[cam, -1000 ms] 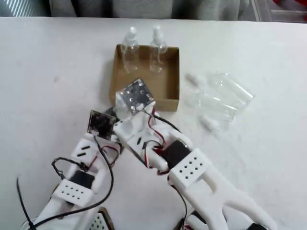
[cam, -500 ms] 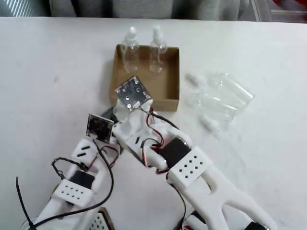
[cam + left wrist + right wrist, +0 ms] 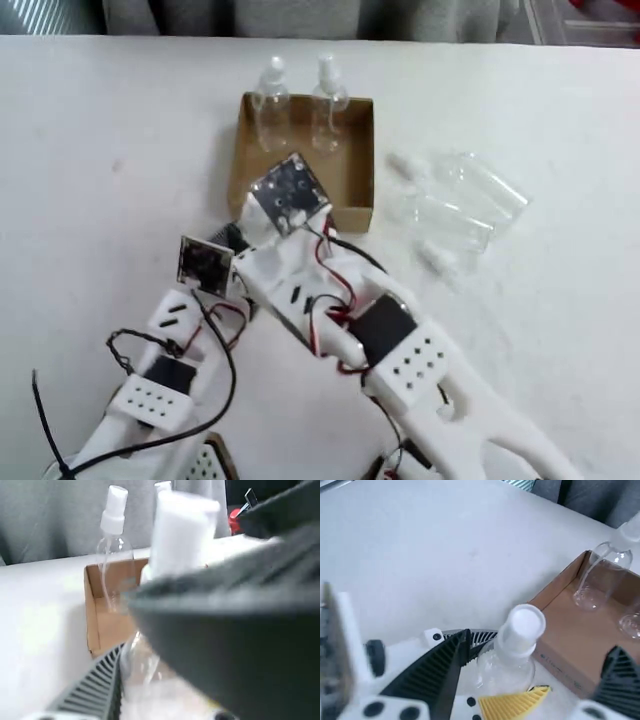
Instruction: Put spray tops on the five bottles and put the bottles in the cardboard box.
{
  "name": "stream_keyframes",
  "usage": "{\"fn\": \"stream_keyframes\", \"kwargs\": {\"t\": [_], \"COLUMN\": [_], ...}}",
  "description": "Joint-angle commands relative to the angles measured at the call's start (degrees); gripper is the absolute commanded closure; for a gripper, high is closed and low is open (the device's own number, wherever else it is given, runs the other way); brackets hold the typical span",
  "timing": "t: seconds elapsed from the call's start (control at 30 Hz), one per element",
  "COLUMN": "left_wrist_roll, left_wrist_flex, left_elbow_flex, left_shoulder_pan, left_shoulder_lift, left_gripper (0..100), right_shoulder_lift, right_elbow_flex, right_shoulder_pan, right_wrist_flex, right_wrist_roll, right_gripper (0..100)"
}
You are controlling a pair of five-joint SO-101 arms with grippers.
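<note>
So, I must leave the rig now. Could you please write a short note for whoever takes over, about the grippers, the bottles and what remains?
The left gripper appears shut on the third bottle. That bottle is upright on the table beside the cardboard box, with a spray top on it; I cannot tell if the top is tight.
The right gripper is open, with fingers either side of that bottle.
Done: two capped bottles stand at the box's far end.
To do: box the third bottle. Then cap and box the two uncapped bottles, which lie right of the box with two loose spray tops.
</note>
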State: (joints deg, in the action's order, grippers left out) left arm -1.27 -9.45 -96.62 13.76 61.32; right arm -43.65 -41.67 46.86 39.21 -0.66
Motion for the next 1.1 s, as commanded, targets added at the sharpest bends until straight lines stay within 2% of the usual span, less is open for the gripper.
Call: {"fn": "stream_keyframes", "kwargs": {"t": [0.0,0.4,0.57,0.77,0.83,0.93,1.07], "left_wrist_roll": [0.53,0.62,0.62,0.35,0.44,0.62,0.26], "left_wrist_flex": [-0.53,-0.53,-0.79,-0.97,-1.14,-5.54,-11.16], "left_elbow_flex": [0.09,0.09,0.09,0.35,0.44,0.18,0.26], "left_shoulder_pan": [0.57,0.57,0.4,0.22,0.13,-0.22,-4.62], "left_shoulder_lift": [0.84,0.84,0.92,1.19,1.19,1.19,1.19], "left_gripper": [95,95,95,95,95,95,95], "right_shoulder_lift": [-5.41,-18.86,-24.75,-24.92,-25.1,-25.01,-25.01], "right_elbow_flex": [3.52,3.52,3.08,-2.55,-5.19,-9.14,-17.05], "right_shoulder_pan": [0.75,-1.1,-10.86,-23.16,-25.89,-28.97,-30.73], "right_wrist_flex": [2.07,7.52,12.26,14.9,14.81,14.73,9.71], "right_wrist_roll": [0.09,0.44,0.09,0.09,0.09,0.09,0.09], "right_gripper": [61.8,61.8,61.8,61.8,61.8,61.8,61.8]}}
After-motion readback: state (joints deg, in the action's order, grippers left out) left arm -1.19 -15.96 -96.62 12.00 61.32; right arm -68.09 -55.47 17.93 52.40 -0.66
